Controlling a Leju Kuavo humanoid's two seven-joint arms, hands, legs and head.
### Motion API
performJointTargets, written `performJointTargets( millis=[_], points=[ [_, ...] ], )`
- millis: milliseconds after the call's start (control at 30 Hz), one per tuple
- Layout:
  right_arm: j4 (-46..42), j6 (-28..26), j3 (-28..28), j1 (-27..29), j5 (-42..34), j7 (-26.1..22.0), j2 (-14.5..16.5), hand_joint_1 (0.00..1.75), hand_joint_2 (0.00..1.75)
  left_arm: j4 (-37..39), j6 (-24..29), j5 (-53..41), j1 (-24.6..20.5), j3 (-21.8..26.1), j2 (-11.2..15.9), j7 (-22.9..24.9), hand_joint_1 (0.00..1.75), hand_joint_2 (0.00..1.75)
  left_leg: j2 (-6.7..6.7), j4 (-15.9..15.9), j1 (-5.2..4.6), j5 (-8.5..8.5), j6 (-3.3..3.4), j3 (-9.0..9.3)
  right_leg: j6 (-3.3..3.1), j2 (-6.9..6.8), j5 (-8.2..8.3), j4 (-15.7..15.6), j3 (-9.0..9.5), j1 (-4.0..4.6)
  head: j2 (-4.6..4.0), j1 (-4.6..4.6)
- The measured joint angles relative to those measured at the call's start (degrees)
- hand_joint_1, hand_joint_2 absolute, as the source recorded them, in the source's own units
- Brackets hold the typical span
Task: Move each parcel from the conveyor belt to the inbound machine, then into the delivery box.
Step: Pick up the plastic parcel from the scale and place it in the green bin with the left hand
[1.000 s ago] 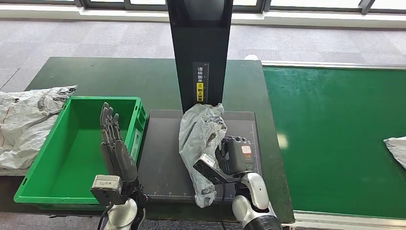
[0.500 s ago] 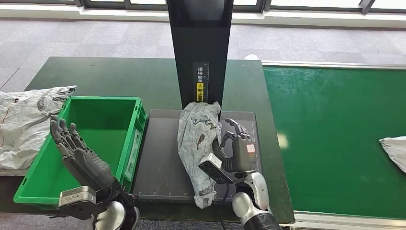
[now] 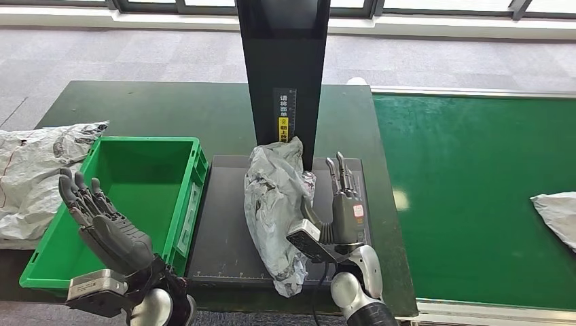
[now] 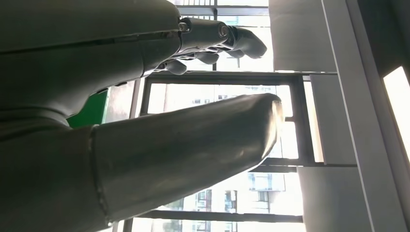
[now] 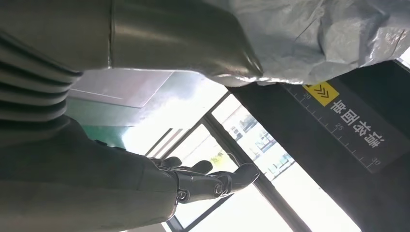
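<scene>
Dark green table; grey carpet floor beyond.

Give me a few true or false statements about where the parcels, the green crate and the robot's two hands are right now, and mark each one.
1. The grey parcel lies on the dark platform of the inbound machine. True.
2. The green crate already holds a parcel. False: its inside shows only bare green.
3. The right hand is beside the grey parcel with its fingers straight. True.
4. The left hand grips the crate's rim. False: it is spread open over the crate, holding nothing.
5. The conveyor belt carries no parcel. False: a white parcel lies at its right edge.
</scene>
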Motion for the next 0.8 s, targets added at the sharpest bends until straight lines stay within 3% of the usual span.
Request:
performJointTargets(
  millis=[233,367,533,667,800],
  points=[
    [0.01,-0.23,0.00,-0.07,-1.84,-1.10,-0.15,0.00,0.00,1.11,-0.04,0.90,-0.46,-0.01,0.09,0.00,0.00,0.00,0.00,0.00,0.00,-0.01,0.00,-0.01,0.00,0.00,0.00,-0.01,-0.01,0.00,0.00,0.00],
    [-1.51,-0.17,0.00,0.88,-6.80,-5.57,-0.17,0.00,0.00,1.80,-0.03,-0.39,-1.13,-0.01,0.33,0.00,0.00,0.00,0.00,0.00,0.00,0.00,0.00,0.00,0.00,0.00,0.00,0.00,-0.01,0.00,0.00,0.00],
    [-10.19,1.06,0.01,4.12,-10.22,-11.97,-0.17,0.00,0.00,-0.06,-0.06,-19.99,-1.13,1.30,-0.16,0.05,0.00,0.00,-0.01,0.00,-0.01,-0.02,-0.01,-0.01,0.00,0.00,-0.01,0.00,-0.01,-0.01,0.00,0.00],
    [-20.47,2.74,0.02,6.97,-6.60,-10.54,-0.86,0.00,0.00,0.14,-1.05,-32.95,-1.10,0.59,0.48,3.62,0.00,0.00,-0.03,0.00,-0.01,-0.06,0.00,-0.03,0.01,-0.03,-0.04,-0.01,-0.03,-0.01,0.00,0.00],
    [-28.84,4.15,0.02,8.84,-4.96,-8.46,-1.94,0.00,0.00,1.12,-0.69,-35.67,-1.19,-1.50,1.61,6.17,0.00,0.00,0.04,0.00,-0.01,-0.07,0.00,-0.02,0.01,0.03,-0.04,-0.01,-0.04,-0.01,0.00,0.00]
  ],
)
